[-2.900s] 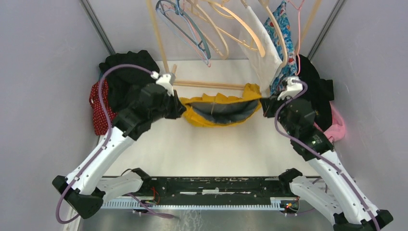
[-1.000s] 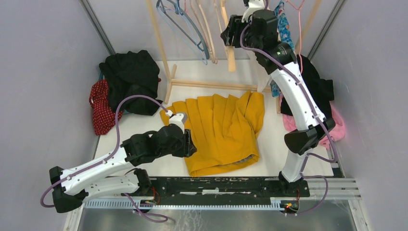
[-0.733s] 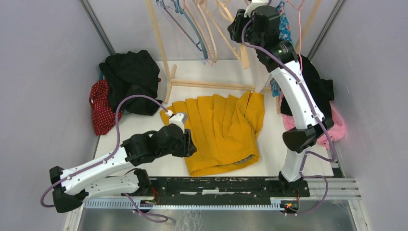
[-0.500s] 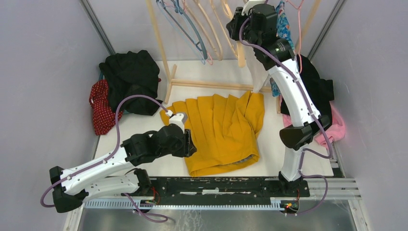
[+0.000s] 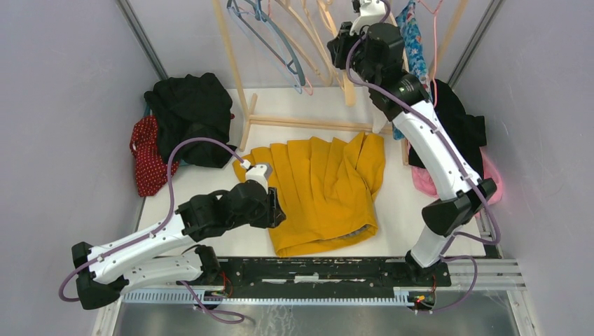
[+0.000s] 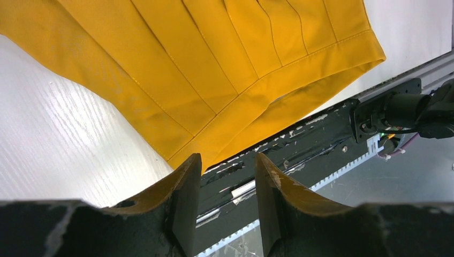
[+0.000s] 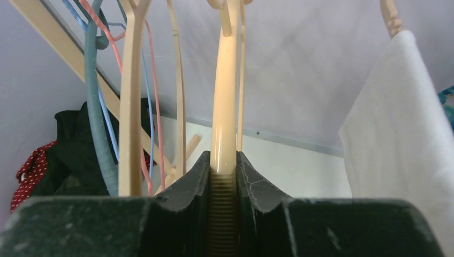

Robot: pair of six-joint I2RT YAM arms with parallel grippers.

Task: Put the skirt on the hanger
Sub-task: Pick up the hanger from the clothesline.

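Mustard-yellow and pleated, the skirt point(image 5: 322, 192) lies spread flat on the white table point(image 5: 308, 108), its waistband towards the arm bases. We see the left gripper point(image 6: 225, 160) just beside the skirt's left edge, its jaws standing apart with nothing between them (only the black rail shows through the gap). The right gripper point(image 7: 224, 160) is raised high among the hangers at the back, its jaws pinching the lower part of a cream hanger point(image 7: 225, 107). Just beside that hanger hang a second cream one, a grey-blue one and thin pink and blue ones. A white cloth point(image 7: 401, 134) hangs to its right. A black garment point(image 5: 189, 105) and a red dotted cloth point(image 5: 143, 157) lie heaped at the table's left side.
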